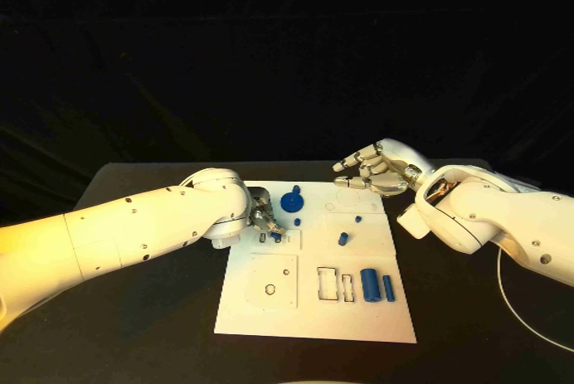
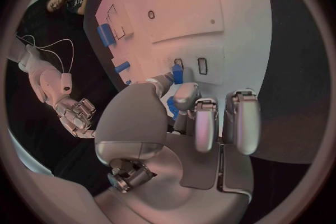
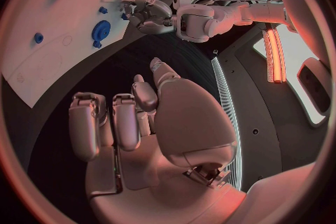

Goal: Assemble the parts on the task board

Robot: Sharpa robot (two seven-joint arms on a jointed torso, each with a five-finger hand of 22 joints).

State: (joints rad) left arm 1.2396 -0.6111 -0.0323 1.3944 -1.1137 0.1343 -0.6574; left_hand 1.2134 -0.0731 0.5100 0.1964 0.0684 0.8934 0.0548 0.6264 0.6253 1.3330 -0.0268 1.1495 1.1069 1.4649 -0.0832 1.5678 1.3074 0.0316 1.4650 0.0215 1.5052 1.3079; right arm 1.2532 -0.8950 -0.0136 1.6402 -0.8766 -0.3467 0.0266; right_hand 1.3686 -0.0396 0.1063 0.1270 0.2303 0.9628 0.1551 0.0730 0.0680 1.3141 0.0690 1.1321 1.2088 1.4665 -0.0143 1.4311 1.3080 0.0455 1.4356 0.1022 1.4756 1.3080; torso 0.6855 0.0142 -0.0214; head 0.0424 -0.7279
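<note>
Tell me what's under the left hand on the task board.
The left hand pinches a small blue part over the task board, beside two small rectangular slots. The board directly beneath the palm is covered.

1. The head view is dim: the black table [image 1: 143, 318] and the room behind are lost in darkness, and the white task board [image 1: 317, 318] is the brightest surface.
2. The left arm [image 1: 108, 243] is washed in warm yellow light toward the picture's edge.
3. Both wrist views are tinted pink, and straight edges are bent by the fisheye lens.
4. A glowing orange strip [image 3: 273, 56] is seen in the right wrist view.
5. Each wrist circle is ringed by a dark, blurred frame.
</note>
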